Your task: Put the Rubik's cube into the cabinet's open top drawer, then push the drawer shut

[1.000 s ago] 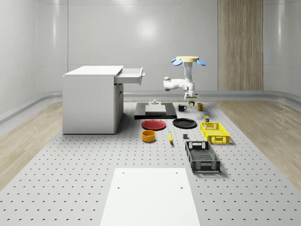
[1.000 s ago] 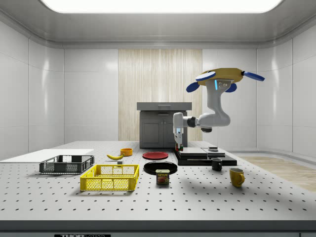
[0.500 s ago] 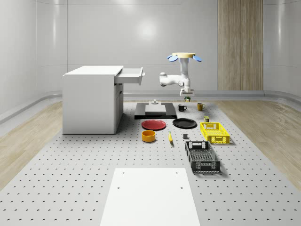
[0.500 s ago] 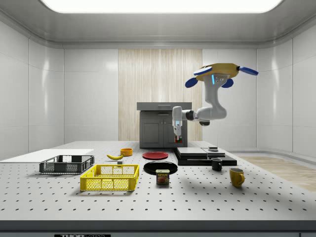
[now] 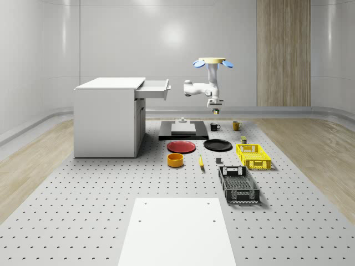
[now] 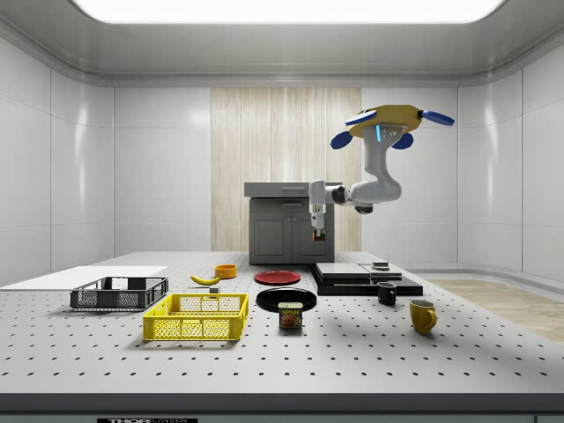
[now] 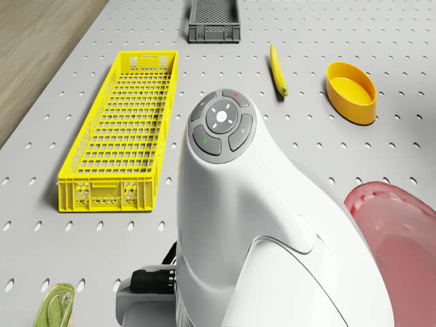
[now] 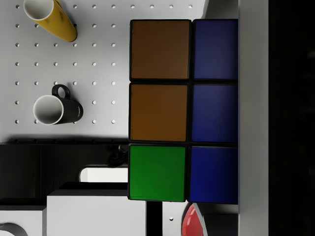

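The drone (image 5: pixel 212 62) hovers over the back of the table, to the right of the white cabinet (image 5: pixel 108 119) in the whole-scene view. The cabinet's top drawer (image 5: pixel 154 88) stands pulled out. My gripper (image 5: pixel 213 108) hangs below the drone, shut on the Rubik's cube (image 5: pixel 214 112), well above the table and a little lower than the drawer. In the side view the gripper (image 6: pixel 320 229) holds the cube (image 6: pixel 321 235) in front of the cabinet (image 6: pixel 291 225). The wrist view has the cube (image 8: pixel 182 110) close up, with orange, green and blue faces.
Below the gripper lie a black platform (image 5: pixel 183 132), a black mug (image 8: pixel 56 109) and a yellow mug (image 8: pixel 51 17). Nearer the front are a red plate (image 5: pixel 181 146), a black plate (image 5: pixel 217 145), an orange bowl (image 5: pixel 175 160), a banana (image 5: pixel 201 161), a yellow crate (image 5: pixel 253 155) and a grey crate (image 5: pixel 238 184).
Drone, arm and gripper have risen and shifted toward the whole-scene view's left, closer to the open drawer, with the cube still held.
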